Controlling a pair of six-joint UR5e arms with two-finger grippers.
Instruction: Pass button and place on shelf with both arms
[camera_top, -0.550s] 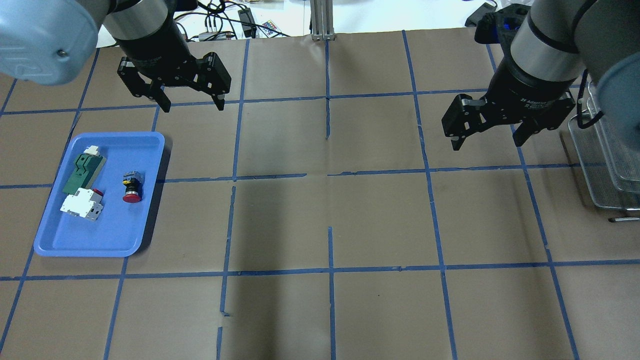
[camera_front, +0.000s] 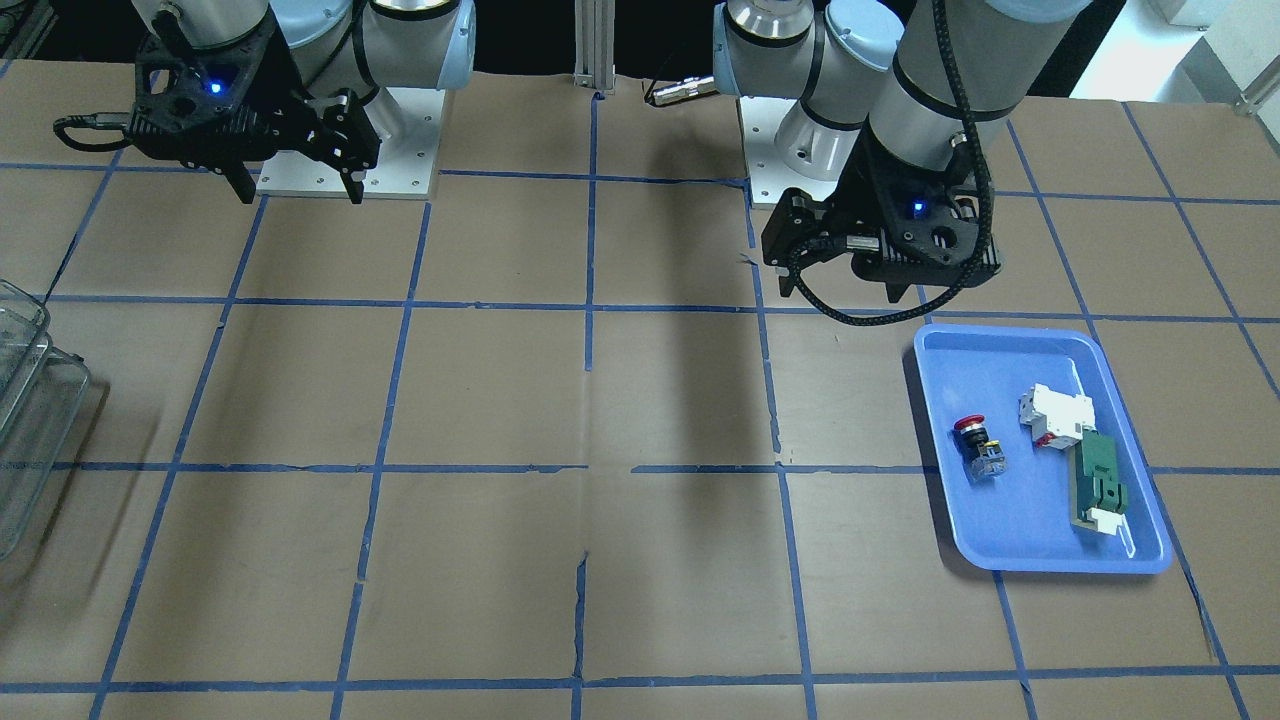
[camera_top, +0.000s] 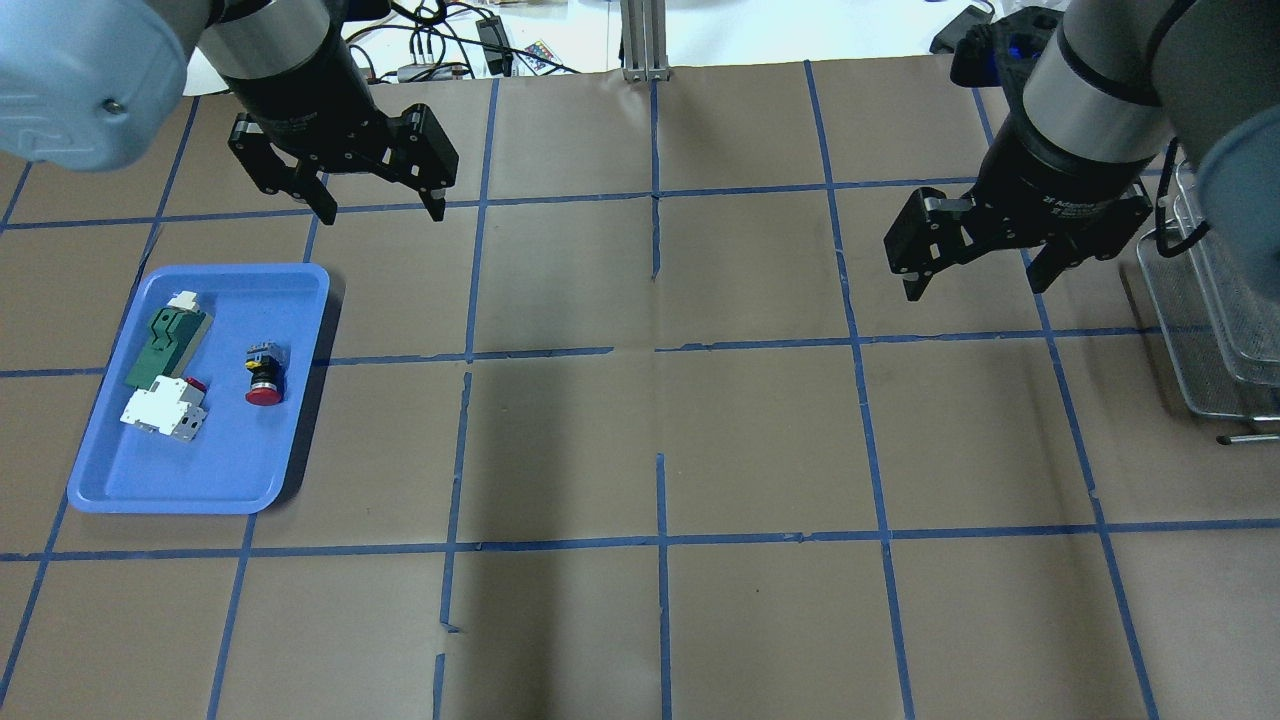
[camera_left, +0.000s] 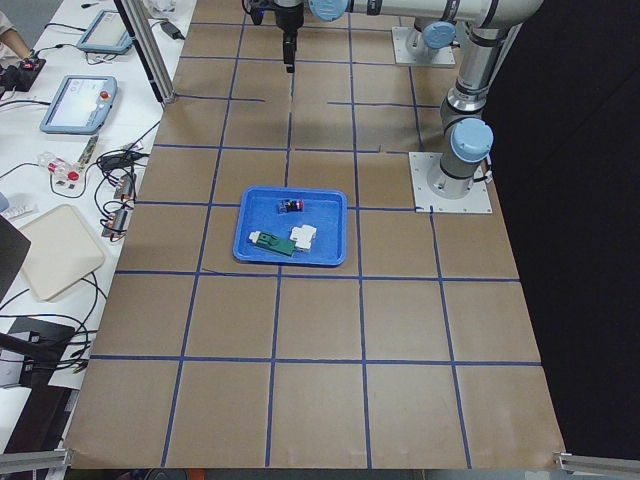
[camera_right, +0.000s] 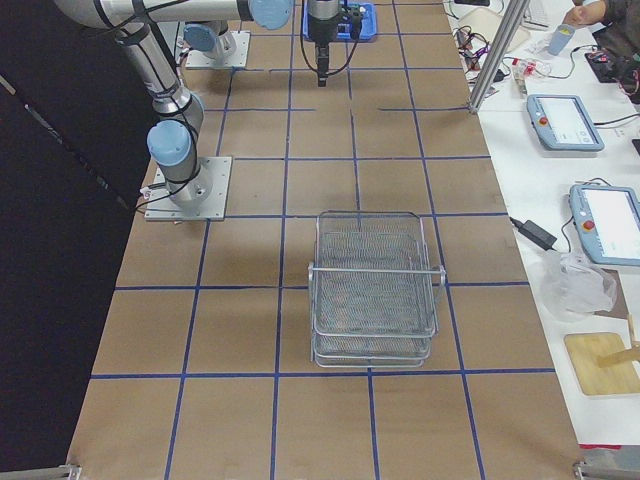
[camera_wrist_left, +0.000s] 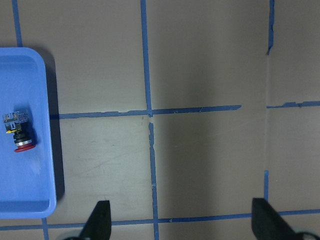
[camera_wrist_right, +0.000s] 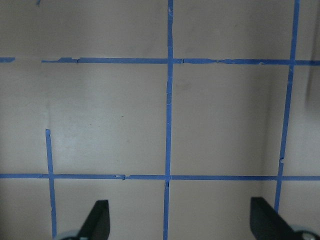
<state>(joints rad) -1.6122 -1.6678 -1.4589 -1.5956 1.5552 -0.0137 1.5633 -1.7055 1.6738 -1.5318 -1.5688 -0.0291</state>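
Observation:
The button (camera_top: 265, 375), with a red cap and black collar, lies on its side in the blue tray (camera_top: 230, 460) at the left of the table. It also shows in the front view (camera_front: 978, 445) and the left wrist view (camera_wrist_left: 20, 135). My left gripper (camera_top: 382, 212) is open and empty, hovering above the table beyond the tray's far right corner. My right gripper (camera_top: 975, 285) is open and empty, hovering just left of the shelf (camera_top: 1200, 340). The shelf is a see-through rack of stacked tiers at the table's right edge, shown whole in the right exterior view (camera_right: 375, 290).
The tray also holds a white-and-red breaker block (camera_top: 165, 410) and a flat green part (camera_top: 165, 345), both left of the button. Brown paper with blue tape lines covers the table. Cables and tablets lie beyond the far edge.
My left gripper has hardly moved. The right gripper and the button have not visibly moved.

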